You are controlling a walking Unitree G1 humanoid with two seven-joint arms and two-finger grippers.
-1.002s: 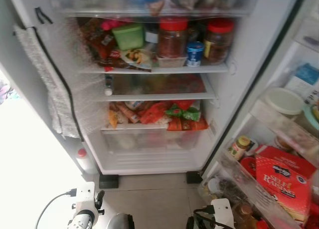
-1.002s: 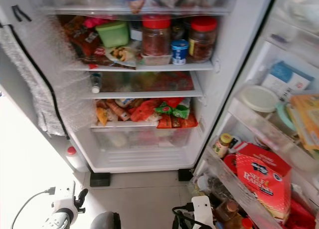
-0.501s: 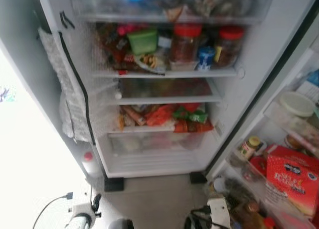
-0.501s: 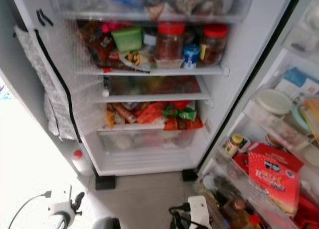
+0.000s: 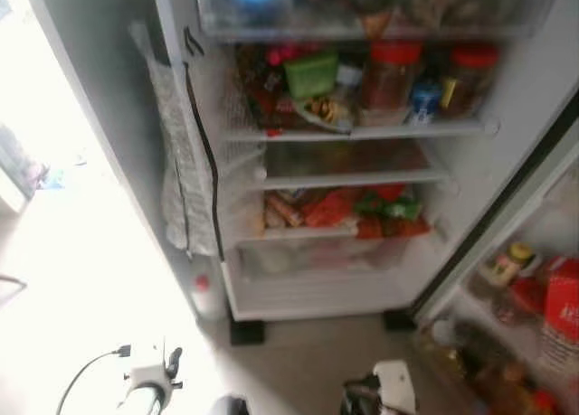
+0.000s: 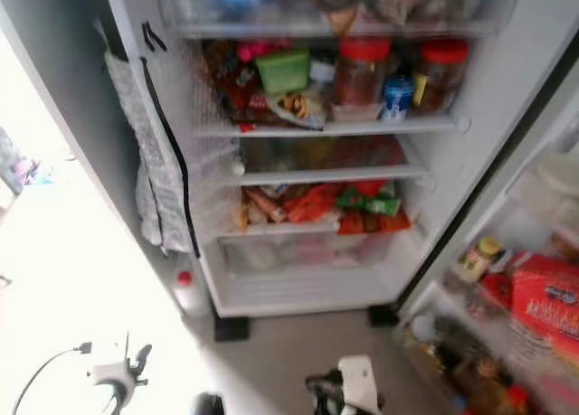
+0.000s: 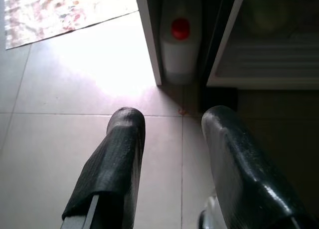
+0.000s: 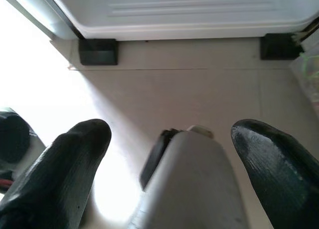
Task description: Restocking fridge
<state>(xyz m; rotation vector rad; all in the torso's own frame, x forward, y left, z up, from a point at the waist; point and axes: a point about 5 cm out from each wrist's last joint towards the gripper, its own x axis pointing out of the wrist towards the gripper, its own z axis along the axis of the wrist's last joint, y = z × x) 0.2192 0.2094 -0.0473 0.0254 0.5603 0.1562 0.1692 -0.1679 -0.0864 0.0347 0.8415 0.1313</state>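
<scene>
The white open fridge (image 6: 507, 144) stood across the upper centre and right of the head views, its packed door racks running down the right edge. On the top visible shelf, in the upper centre, a green square plastic tub (image 6: 282, 70) sat beside two red-lidded glass jars (image 6: 362, 71) and a small blue-topped pot (image 6: 397, 94). Lower down, at mid-frame, red and green snack packets (image 6: 348, 207) lay heaped above a clear plastic drawer (image 6: 308, 250). A red cardboard box (image 6: 547, 302) stood in the door rack at the right edge. At lower left of the fridge, a white plastic bottle with a red cap (image 7: 180, 37) stood on the pale tiled floor (image 8: 189, 94), tucked against the cabinet's foot. A patterned grey cloth (image 6: 149, 175) hung along the fridge's left side.

The left pincer (image 7: 172, 124) hung low over the tiles, its fingers spread, holding nothing. The right pincer (image 8: 172, 139) was likewise spread, above the floor before the fridge's black feet (image 8: 98, 51).
</scene>
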